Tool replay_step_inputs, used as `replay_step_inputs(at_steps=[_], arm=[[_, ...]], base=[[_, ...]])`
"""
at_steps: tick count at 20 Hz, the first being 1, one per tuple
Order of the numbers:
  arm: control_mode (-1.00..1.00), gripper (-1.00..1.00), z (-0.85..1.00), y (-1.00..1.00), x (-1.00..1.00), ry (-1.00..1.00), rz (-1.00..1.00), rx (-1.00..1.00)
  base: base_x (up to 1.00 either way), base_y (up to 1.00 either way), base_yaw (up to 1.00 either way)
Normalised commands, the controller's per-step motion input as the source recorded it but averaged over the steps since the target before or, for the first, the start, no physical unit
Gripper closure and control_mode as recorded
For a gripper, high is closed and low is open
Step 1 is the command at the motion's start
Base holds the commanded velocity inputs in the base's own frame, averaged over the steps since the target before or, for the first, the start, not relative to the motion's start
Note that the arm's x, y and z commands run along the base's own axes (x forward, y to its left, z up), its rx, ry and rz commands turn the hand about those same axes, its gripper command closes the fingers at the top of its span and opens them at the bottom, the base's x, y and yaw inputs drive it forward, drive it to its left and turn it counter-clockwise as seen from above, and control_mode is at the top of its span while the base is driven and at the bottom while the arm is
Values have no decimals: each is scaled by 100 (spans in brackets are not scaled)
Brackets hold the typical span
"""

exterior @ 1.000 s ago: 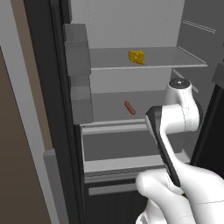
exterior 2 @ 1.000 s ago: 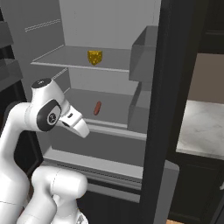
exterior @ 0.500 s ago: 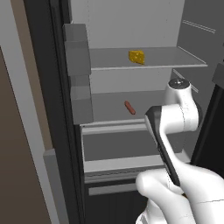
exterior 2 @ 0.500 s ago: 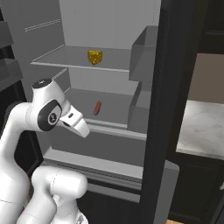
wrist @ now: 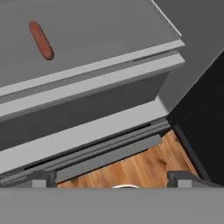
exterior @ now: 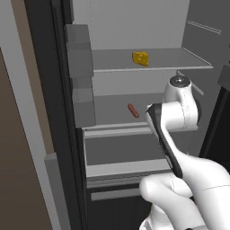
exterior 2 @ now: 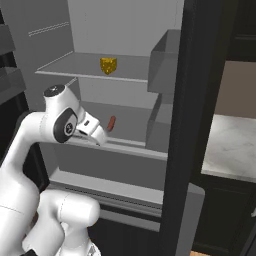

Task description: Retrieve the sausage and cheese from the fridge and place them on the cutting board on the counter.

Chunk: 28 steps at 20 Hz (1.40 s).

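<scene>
The fridge (exterior: 130, 22) stands open with its light grey inside showing. The yellow cheese (exterior: 140, 58) (exterior 2: 108, 65) rests on the upper shelf. One shelf lower lies the reddish-brown sausage (exterior: 133, 110) (exterior 2: 111, 123), which the hand view has at its top left (wrist: 41, 40). My gripper (wrist: 113, 179) hovers in front of that shelf's front edge, below and to the right of the sausage and apart from it. It is open, with nothing between the fingertips (wrist: 41, 179). The white marbled counter (exterior 2: 235, 150) lies to the right of the fridge. The cutting board is out of view.
Grey door bins (exterior: 81, 58) (exterior 2: 165, 60) jut out beside the shelves. A grey drawer (exterior: 121, 150) sits under the sausage's shelf. The black door edge (exterior 2: 190, 125) stands between the fridge and the counter. Wooden floor (wrist: 144, 168) lies below the hand.
</scene>
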Motion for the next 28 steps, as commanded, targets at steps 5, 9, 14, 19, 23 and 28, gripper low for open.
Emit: replay_step_inputs(at_steps=[5,9,14,19,23,28], arm=[[-100,-100,39,20,42,-7,10,0],[-100,-100,-14,49,0,-25,22,-6],[-100,-100,-37,45,1,-16,14,-3],[-100,-100,-20,0,10,-12,16,0],[-100,-100,0,0,50,-9,14,0],[-100,-100,5,-1,42,-1,10,-1]], base=[[0,0,0],[0,0,0],[0,0,0],[0,0,0],[0,0,0],[0,0,0]])
